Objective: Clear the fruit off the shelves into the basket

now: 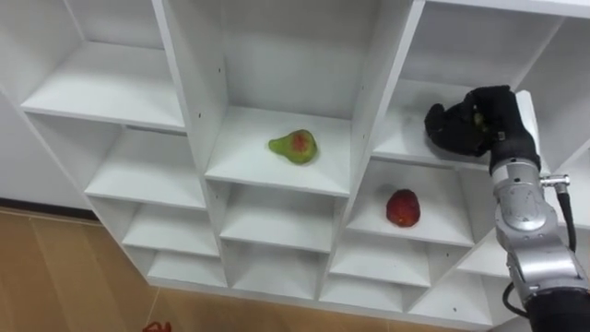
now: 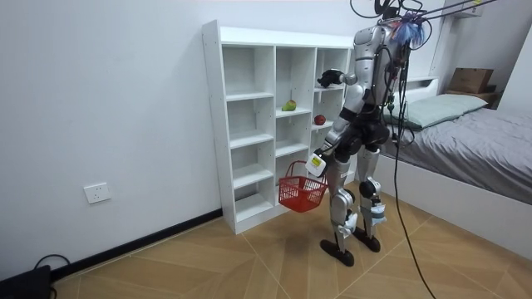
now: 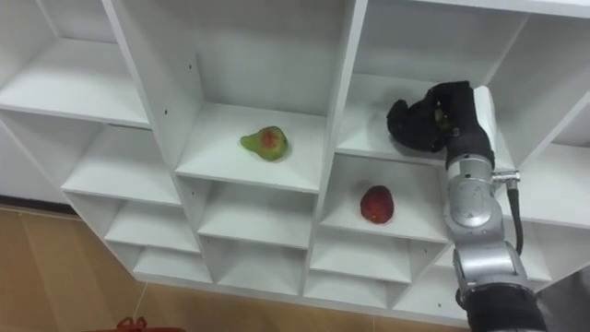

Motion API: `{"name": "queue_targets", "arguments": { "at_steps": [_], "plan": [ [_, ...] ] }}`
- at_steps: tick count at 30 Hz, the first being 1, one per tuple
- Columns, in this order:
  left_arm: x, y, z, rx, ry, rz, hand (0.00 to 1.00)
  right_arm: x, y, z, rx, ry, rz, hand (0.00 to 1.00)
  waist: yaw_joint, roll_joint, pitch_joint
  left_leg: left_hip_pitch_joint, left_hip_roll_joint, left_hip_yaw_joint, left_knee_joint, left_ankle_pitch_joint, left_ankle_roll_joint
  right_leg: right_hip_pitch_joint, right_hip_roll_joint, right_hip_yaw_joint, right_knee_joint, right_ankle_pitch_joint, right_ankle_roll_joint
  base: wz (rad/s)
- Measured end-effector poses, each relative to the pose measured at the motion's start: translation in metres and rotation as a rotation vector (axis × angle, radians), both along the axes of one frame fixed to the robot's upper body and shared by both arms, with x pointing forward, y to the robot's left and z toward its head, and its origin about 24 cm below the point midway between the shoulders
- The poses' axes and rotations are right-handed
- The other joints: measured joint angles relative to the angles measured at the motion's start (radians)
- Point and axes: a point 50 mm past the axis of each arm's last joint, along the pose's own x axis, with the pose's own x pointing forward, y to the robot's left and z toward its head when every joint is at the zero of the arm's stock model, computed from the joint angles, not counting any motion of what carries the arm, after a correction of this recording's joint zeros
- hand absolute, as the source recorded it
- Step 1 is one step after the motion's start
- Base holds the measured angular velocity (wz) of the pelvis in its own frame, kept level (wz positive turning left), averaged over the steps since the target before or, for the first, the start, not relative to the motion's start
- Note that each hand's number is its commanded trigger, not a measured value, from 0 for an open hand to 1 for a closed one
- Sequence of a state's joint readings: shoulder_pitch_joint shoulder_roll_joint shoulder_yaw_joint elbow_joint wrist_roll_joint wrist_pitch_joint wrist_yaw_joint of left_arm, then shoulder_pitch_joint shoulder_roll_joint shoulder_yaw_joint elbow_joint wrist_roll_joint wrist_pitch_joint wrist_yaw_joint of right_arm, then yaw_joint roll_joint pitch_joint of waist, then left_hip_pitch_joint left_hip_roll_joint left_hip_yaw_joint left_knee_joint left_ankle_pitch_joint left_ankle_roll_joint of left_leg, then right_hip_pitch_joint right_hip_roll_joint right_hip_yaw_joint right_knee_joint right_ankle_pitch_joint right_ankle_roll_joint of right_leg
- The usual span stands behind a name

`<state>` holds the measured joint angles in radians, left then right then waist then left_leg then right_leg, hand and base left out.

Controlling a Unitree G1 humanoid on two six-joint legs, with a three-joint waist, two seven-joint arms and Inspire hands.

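Observation:
My right hand [image 1: 479, 124] [image 3: 441, 120] reaches into an upper right compartment of the white closet [image 1: 277, 175], at the front edge of its shelf. Its fingers are curled shut, with no fruit between them. A green pear with a red blush [image 1: 294, 146] [image 3: 265, 142] lies on the middle shelf. One shelf below my right hand sits a red fruit [image 1: 403, 207] [image 3: 376, 204]. In the room view my left hand [image 2: 319, 159] hangs low at my side, holding the handle of a red basket [image 2: 301, 193].
I stand close to the closet [image 2: 266, 124] on a wooden floor. A bed [image 2: 465, 133] stands behind me at the room view's right. Most of the other compartments hold nothing. The basket's rim [image 1: 155, 326] shows at the bottom of the eye views.

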<state>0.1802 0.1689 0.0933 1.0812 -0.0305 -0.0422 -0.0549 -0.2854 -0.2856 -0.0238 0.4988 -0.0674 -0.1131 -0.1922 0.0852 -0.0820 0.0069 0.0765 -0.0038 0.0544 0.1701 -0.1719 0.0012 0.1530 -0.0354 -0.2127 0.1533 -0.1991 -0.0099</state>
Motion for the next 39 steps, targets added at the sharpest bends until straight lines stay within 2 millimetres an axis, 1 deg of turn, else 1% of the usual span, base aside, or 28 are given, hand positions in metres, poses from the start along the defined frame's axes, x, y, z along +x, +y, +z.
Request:
{"name": "queue_targets", "arguments": {
  "at_steps": [1,3,4,5,8,9,11,16,20,22,24,26,27,29,32,36,39],
  "plan": [
    [0.000,0.000,0.000,0.000,0.000,0.001,1.00,0.000,0.000,-0.001,0.020,0.001,-0.001,1.00,-0.003,0.001,-0.0001,0.002,0.000,0.000,0.000,0.000,0.000,0.002,0.000,0.000,0.000,0.000,0.000,0.00],
    [0.000,-0.001,0.000,-0.002,-0.003,0.001,1.00,-0.002,-0.001,-0.001,0.075,-0.001,-0.005,1.00,-0.008,0.003,-0.0034,0.001,0.000,0.002,0.000,0.000,0.000,0.002,-0.001,0.000,0.000,0.000,0.000,0.00],
    [0.000,-0.001,0.000,-0.006,-0.002,0.001,1.00,-0.003,0.000,0.000,0.113,-0.006,0.009,1.00,-0.008,0.007,-0.0079,-0.003,0.000,0.003,0.001,0.000,0.000,-0.001,-0.001,0.000,0.000,0.000,0.000,0.00],
    [0.000,-0.002,0.000,-0.010,-0.005,0.001,1.00,-0.005,0.002,0.002,0.146,-0.013,0.028,1.00,-0.010,0.012,-0.0108,-0.008,0.000,0.007,0.002,0.000,0.000,-0.007,-0.001,0.001,0.001,0.000,0.000,0.00],
    [0.002,-0.007,-0.001,-0.028,-0.013,0.018,1.00,-0.009,0.008,0.007,0.253,-0.045,0.077,1.00,-0.024,0.026,-0.0135,-0.013,-0.001,0.008,0.005,0.000,0.000,-0.010,-0.002,-0.001,0.001,0.000,0.000,0.00],
    [0.002,-0.009,-0.002,-0.032,-0.014,0.023,1.00,-0.011,0.009,0.008,0.276,-0.054,0.087,1.00,-0.024,0.027,-0.0137,-0.013,-0.001,0.008,0.005,0.000,0.000,-0.010,-0.003,-0.001,0.001,0.000,0.000,0.00],
    [0.002,-0.014,-0.003,-0.045,-0.019,0.040,1.00,-0.013,0.013,0.012,0.351,-0.078,0.125,1.00,-0.026,0.033,-0.0111,-0.012,-0.001,0.010,0.005,0.000,0.001,-0.009,-0.003,0.002,0.001,0.000,0.000,0.00],
    [0.002,-0.015,-0.003,-0.042,-0.019,0.034,1.00,-0.025,0.023,0.015,0.517,-0.115,0.192,1.00,-0.025,0.037,-0.0088,-0.012,0.000,0.014,0.005,0.000,0.001,-0.010,-0.001,0.012,0.001,0.000,0.000,0.00],
    [0.002,-0.016,-0.003,-0.044,-0.018,0.036,1.00,-0.037,0.034,0.012,0.630,-0.116,0.269,1.00,-0.026,0.042,-0.0063,-0.007,0.003,0.027,0.000,0.000,0.001,-0.013,0.000,0.019,0.002,0.001,-0.001,-0.08],
    [0.002,-0.016,-0.003,-0.046,-0.017,0.041,1.00,-0.038,0.038,0.011,0.669,-0.105,0.300,1.00,-0.029,0.044,-0.0062,-0.010,0.005,0.031,-0.001,0.000,0.001,-0.016,0.001,0.022,0.004,0.002,-0.002,-0.07],
    [0.002,-0.016,-0.003,-0.048,-0.017,0.040,1.00,-0.039,0.042,0.013,0.693,-0.109,0.332,1.00,-0.030,0.047,-0.0076,-0.013,0.006,0.035,-0.002,0.000,0.000,-0.020,0.002,0.025,0.005,0.002,-0.002,-0.06],
    [0.002,-0.017,-0.003,-0.054,-0.019,0.036,1.00,-0.043,0.046,0.019,0.730,-0.130,0.386,1.00,-0.030,0.050,-0.0107,-0.013,0.006,0.037,-0.002,0.000,0.000,-0.027,0.002,0.025,0.005,0.003,-0.002,-0.02],
    [0.003,-0.017,-0.003,-0.055,-0.021,0.034,1.00,-0.045,0.047,0.021,0.746,-0.138,0.401,1.00,-0.030,0.050,-0.0109,-0.013,0.007,0.037,-0.003,0.000,0.000,-0.028,0.002,0.025,0.005,0.003,-0.002,0.00],
    [0.004,-0.018,-0.003,-0.056,-0.029,0.025,1.00,-0.047,0.054,0.028,0.791,-0.162,0.472,1.00,-0.030,0.049,-0.0112,-0.013,0.007,0.039,-0.003,0.000,0.000,-0.031,0.002,0.025,0.005,0.003,-0.002,0.00],
    [0.008,-0.020,-0.002,-0.066,-0.048,0.028,1.00,-0.048,0.060,0.032,0.812,-0.166,0.539,1.00,-0.029,0.045,-0.0128,-0.012,0.007,0.040,-0.003,0.000,0.000,-0.034,0.001,0.025,0.005,0.003,-0.002,0.00],
    [0.009,-0.022,-0.002,-0.078,-0.052,0.029,1.00,-0.052,0.067,0.027,0.806,-0.127,0.608,1.00,-0.026,0.042,-0.0137,-0.011,0.007,0.040,-0.003,0.000,0.000,-0.033,0.002,0.025,0.005,0.003,-0.002,0.00],
    [0.010,-0.022,-0.002,-0.078,-0.055,0.028,1.00,-0.060,0.070,0.017,0.826,-0.077,0.641,1.00,-0.022,0.043,-0.0120,-0.016,0.008,0.040,-0.002,-0.001,0.001,-0.038,0.002,0.024,0.008,0.003,-0.002,0.00]
  ]
}}
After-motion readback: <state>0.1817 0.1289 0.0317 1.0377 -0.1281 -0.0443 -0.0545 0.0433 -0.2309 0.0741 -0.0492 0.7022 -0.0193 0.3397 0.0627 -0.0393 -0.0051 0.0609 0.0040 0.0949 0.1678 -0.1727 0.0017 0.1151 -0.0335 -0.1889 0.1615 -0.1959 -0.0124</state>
